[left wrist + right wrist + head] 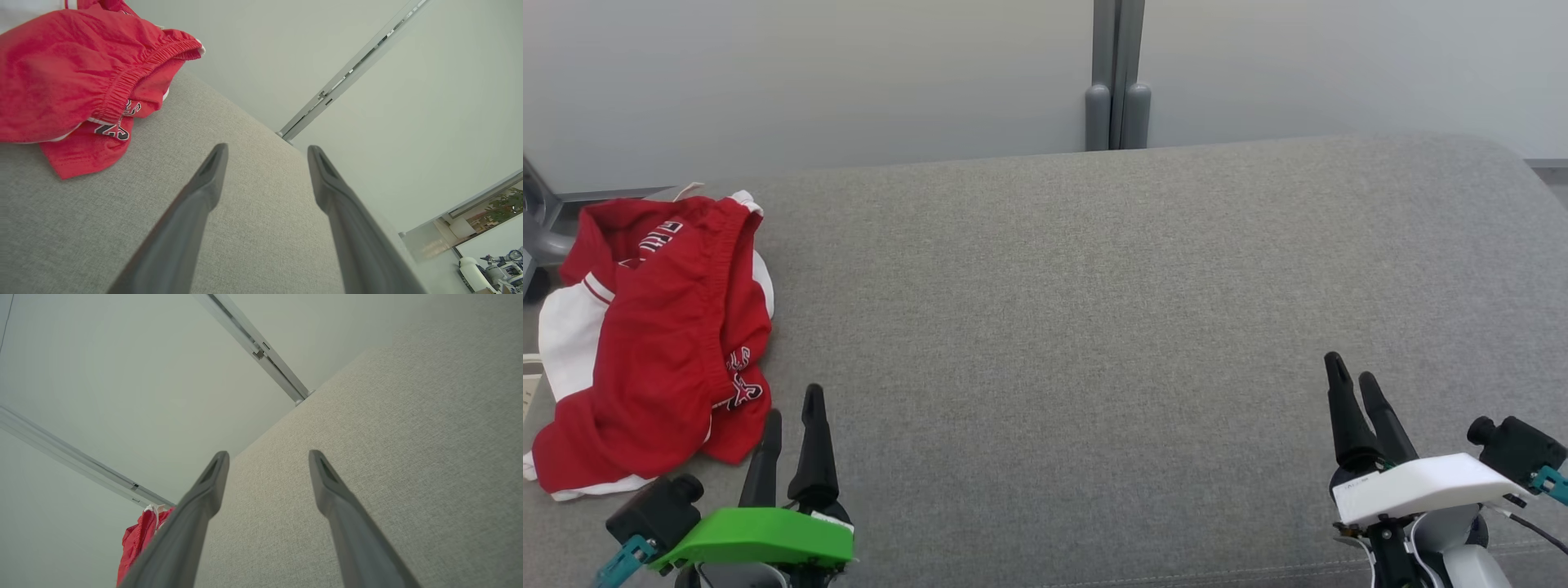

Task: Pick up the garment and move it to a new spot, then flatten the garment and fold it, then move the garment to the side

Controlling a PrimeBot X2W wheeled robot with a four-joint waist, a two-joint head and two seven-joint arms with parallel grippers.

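There's the left gripper [792, 402]: a bright green cover [760, 535] caps its wrist, with two long, dark, tapering fingers [190, 212], hollowed near the tips. Beside it sits a boxy black camera [658, 510] on a teal bracket [625, 562]. The right gripper [1349, 367] matches, but under a white cover [1421, 483], with a thin black cable [1531, 525] alongside.

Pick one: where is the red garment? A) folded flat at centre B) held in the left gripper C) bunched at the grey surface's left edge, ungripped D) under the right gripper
C: the red garment lies bunched at the left edge of the grey surface, outside the open left gripper.
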